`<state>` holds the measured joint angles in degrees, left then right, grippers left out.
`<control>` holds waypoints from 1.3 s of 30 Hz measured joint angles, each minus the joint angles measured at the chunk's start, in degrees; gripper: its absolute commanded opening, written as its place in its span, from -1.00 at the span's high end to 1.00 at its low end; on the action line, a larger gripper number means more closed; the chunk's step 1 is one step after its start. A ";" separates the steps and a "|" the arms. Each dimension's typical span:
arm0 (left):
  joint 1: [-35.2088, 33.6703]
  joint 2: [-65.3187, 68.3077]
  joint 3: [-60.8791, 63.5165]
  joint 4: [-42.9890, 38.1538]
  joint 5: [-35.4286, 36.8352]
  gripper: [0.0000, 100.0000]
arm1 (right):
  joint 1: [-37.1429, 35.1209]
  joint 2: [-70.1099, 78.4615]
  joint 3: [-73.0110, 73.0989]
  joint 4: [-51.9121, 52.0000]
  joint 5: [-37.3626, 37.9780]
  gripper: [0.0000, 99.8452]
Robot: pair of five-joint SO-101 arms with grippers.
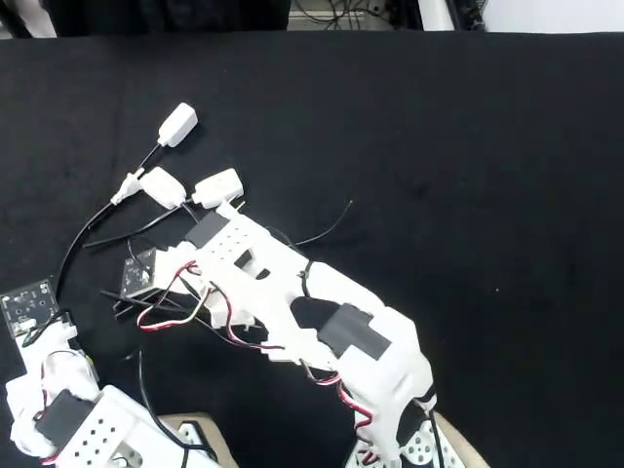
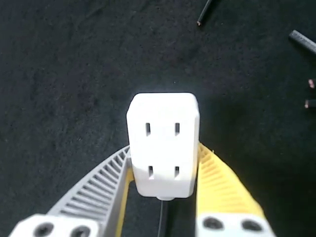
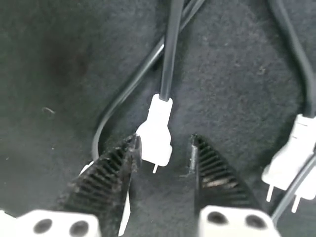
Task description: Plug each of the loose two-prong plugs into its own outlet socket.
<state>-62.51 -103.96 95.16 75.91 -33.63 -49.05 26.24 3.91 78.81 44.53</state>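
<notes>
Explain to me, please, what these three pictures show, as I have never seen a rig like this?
These are two small robot arms at a black table. One picture looks down from above; the other two come from cameras on the arms' wrists. The left gripper holds a white outlet block with two pairs of slots. The right gripper is open around a white two-prong plug lying on the table; a second plug lies nearby. Black cables run from the plugs; from above, three more white blocks show.
</notes>
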 measured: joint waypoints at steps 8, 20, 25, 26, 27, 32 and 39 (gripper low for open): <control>0.00 0.00 0.00 0.00 0.00 0.86 | 0.00 0.00 0.00 0.09 0.44 0.67; 0.00 0.00 0.00 0.00 0.00 0.86 | -2.37 1.05 0.18 2.46 0.53 0.72; 0.00 0.00 0.00 0.00 0.00 0.86 | -1.85 1.14 0.18 2.46 0.53 0.98; 0.00 0.00 0.00 0.00 0.00 0.86 | -1.85 1.41 0.18 2.46 0.53 0.97; 0.00 0.00 0.00 0.00 0.00 0.86 | -1.85 1.67 0.18 2.46 0.53 0.96; 0.00 0.00 0.00 0.00 0.00 0.86 | -1.76 2.11 -0.26 2.46 -1.05 0.98; 0.00 0.00 0.00 0.00 0.00 0.86 | 6.42 0.18 -2.73 3.16 -5.19 0.98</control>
<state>-62.51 -103.96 95.16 75.91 -33.63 -42.64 26.42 1.19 81.98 39.34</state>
